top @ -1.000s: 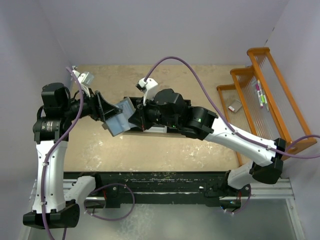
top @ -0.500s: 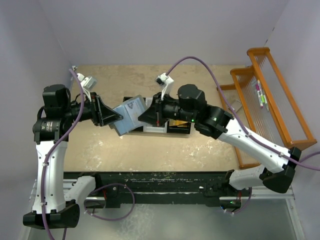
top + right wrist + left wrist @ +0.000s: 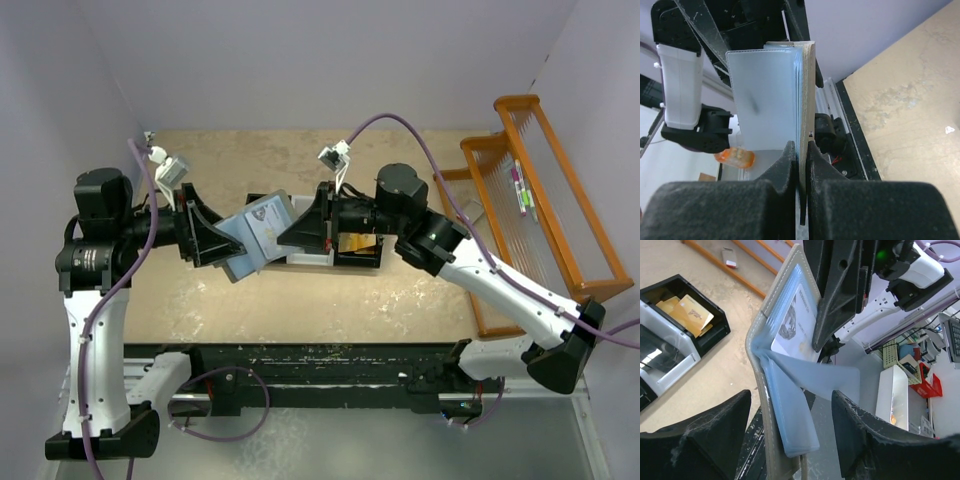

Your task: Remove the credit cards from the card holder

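1. The card holder (image 3: 255, 232) hangs in mid-air over the table, left of centre in the top view. One arm stands at its 9 o'clock and the other at its 3 o'clock.
2. The right gripper (image 3: 800, 150) is clenched on the holder's thin edge, its fingers pressed together over the grey cover and a pale sleeve. We judge that this pinch alone carries the holder and turns the pocket side towards the other arm.
3. The left gripper (image 3: 791, 400) is released. Its jaws stand spread, one on each side of the holder's lower end, and they grasp nothing. We judge that it is straddling the holder to close on a leaf or a card.
4. Translucent blue pocket leaves (image 3: 790, 425) fan out from the spine, and a white printed card (image 3: 795, 322) sits against the cover.
5. The bin tray (image 3: 672, 366) rests on the table at the holder's 3 o'clock. Its black compartment holds orange-gold cards (image 3: 687, 312), which we judge to be cards already taken out.
6. We cannot tell whether the blue leaves hold more cards. The right arm's fingers cover the white card's right edge, and the left wrist view cuts off the holder's lower end. The small items in the orange rack (image 3: 516, 102) at 3 o'clock are too small to identify.
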{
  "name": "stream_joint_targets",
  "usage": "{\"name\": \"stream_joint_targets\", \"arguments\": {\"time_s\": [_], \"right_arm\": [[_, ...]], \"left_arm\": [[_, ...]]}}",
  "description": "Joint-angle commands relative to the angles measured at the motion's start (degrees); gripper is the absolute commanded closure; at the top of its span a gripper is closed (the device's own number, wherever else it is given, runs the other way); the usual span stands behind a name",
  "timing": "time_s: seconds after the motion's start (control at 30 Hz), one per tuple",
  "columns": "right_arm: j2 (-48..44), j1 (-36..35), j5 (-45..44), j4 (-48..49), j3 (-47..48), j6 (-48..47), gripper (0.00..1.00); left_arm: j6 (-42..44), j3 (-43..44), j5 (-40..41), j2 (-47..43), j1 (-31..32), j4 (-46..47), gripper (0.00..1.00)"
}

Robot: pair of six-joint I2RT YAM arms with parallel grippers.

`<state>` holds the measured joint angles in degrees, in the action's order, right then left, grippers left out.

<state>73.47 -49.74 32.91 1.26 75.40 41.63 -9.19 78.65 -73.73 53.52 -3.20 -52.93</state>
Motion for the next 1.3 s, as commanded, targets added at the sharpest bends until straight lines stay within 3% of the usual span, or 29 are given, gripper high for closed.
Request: {"name": "stream_joint_targets", "arguments": {"time_s": [0.0,0.3,0.4,0.57,0.67,1.03,1.27], "right_arm": [[-0.2,0.4,5.7,5.0,1.0,0.0,1.00],[2.0,0.4,11.1,-2.9,5.9,-6.4,1.00],[3.1,0.4,10.8,-5.6,8.3,-10.1,1.00],[5.5,-0.1,11.5,-10.7,11.7,-14.0,1.00],[6.7,-0.8,12.1,-12.2,13.6,-16.1,1.00],[14.0,-2.1,16.5,-18.4,20.7,-21.0,1.00],[20.2,-3.6,19.9,-23.8,28.4,-25.3,1.00]], "left_arm": [[4.1,4.3,-1.7,-0.4,0.1,-1.0,0.31],[16.0,16.2,5.6,2.4,0.1,-8.1,0.30],[15.8,17.3,6.9,3.5,0.1,-7.4,0.30],[7.3,11.0,3.7,3.7,0.1,1.2,0.32],[7.1,7.0,2.4,3.6,0.2,2.2,0.33],[19.4,4.2,-3.2,5.7,0.5,-13.1,0.39],[26.6,2.0,-5.0,8.0,0.6,-19.7,0.54]]}}
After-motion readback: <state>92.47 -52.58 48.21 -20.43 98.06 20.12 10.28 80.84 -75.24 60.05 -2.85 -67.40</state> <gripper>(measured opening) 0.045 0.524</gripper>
